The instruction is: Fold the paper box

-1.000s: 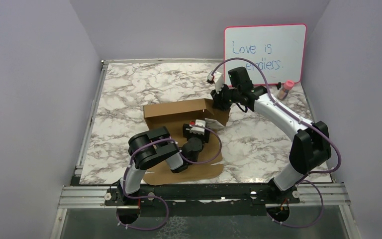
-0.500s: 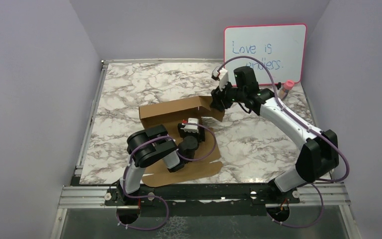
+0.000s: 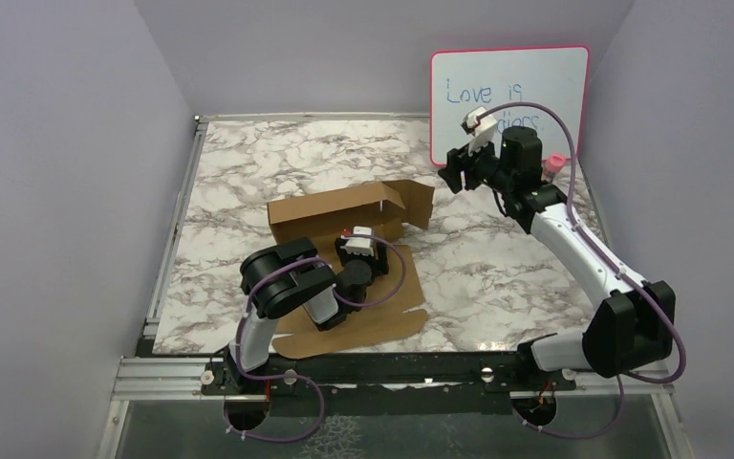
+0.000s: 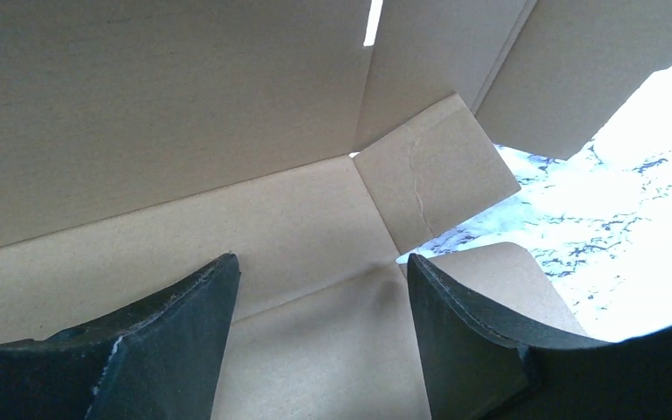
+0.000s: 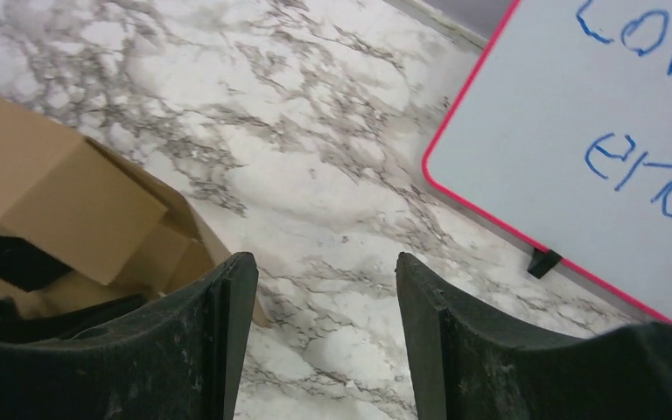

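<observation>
Marble worktop (image 3: pixel 248 163), lilac walls (image 3: pixel 67 191), whiteboard (image 3: pixel 535 86) behind.
Left end effector (image 4: pixel 319 267) released over paper box (image 3: pixel 330 212); right end effector (image 5: pixel 324 267) released above worktop.

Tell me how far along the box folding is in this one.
Done: the box has its back wall upright, the right end flap angled forward. In hand: the open left gripper is down inside over the base; the open right gripper holds nothing, off beside the whiteboard. Left: the near panel lies flat; no side walls, no lid.
</observation>
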Tool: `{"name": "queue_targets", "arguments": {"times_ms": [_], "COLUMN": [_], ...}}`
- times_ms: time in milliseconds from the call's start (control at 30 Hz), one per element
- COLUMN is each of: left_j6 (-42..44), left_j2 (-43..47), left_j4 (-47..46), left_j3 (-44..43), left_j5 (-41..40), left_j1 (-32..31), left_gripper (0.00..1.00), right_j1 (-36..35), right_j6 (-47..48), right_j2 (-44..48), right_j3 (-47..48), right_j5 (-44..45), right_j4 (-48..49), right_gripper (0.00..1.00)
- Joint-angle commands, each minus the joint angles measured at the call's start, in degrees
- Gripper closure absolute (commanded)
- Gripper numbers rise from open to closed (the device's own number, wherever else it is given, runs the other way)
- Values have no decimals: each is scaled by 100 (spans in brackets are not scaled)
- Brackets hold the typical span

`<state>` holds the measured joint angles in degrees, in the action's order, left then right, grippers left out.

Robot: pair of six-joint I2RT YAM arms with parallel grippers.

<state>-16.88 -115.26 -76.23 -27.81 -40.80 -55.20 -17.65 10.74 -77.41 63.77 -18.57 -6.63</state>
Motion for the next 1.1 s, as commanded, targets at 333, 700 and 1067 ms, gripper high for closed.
{"name": "queue_targets", "arguments": {"times_ms": [333, 700, 1067], "left_j6": [430, 757, 1125], "left_j2": [388, 290, 93], "left_j4": [-530, -538, -761], "left_j3": [320, 171, 148], "left_j5": [1048, 1036, 1137], "left_j1": [61, 62, 23], "left_gripper": [14, 7, 6], "right_j1": [199, 186, 95], "right_j6": [443, 24, -513], "right_j2": [-1609, -1933, -1819], "right_j3": [-232, -464, -1005], "right_j5": [-670, -2226, -2608], "right_j4": [1415, 1385, 1917], "right_gripper": [34, 38, 39]}}
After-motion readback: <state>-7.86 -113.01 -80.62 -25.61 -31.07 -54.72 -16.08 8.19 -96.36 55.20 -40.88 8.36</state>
